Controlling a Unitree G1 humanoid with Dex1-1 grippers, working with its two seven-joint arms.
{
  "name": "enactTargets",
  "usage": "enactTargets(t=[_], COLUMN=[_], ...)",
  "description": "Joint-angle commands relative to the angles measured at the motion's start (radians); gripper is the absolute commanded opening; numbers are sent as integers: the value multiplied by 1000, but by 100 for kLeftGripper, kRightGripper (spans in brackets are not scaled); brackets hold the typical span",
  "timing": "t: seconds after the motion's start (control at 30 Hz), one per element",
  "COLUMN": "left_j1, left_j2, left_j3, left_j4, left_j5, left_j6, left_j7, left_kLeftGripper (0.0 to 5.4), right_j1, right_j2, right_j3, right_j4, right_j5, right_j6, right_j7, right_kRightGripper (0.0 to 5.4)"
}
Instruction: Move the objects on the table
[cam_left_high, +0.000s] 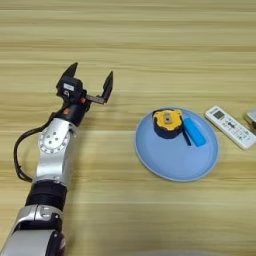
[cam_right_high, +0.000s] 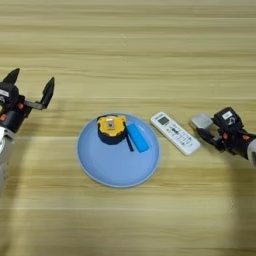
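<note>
Inside the round light-blue plate (cam_left_high: 175, 165) sits the yellow-and-black tape measure (cam_left_high: 167, 121); left tool (cam_left_high: 90, 78) gapes empty left of it, right tool (cam_right_high: 212, 131) at the far right.

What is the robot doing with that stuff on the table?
The right gripper has a small grey object between its fingers right now. The left gripper is open, hovering over bare table, left of the light-blue plate. The yellow-and-black tape measure lies on the plate with a blue bar-shaped thing next to it. A white remote lies right of the plate. The right gripper sits at the far right, with its fingers around the small grey object.
</note>
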Motion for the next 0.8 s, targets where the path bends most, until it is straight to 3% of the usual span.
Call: enactTargets(t=[0.03,0.23,0.43,0.63,0.8], left_j1=[4,3,4,4,2], left_j2=[10,9,8,7,3], left_j3=[-5,-5,-6,-7,-9], left_j4=[-3,0,-1,0,4], left_j5=[7,7,7,7,8], left_j6=[-11,-13,-13,-14,-18], left_j7=[-8,-12,-15,-17,-16], left_kLeftGripper=[540,540,540,540,540], right_j1=[-22,-34,-51,-25,21], right_j2=[1,8,24,66,71], right_j3=[1,-21,-84,-164,-126], right_j4=[14,9,-71,-343,-518], right_j5=[6,34,114,280,306], right_j6=[-17,-3,-12,-96,-64], right_j7=[13,17,1,42,49], right_kRightGripper=[248,310,381,441,495])
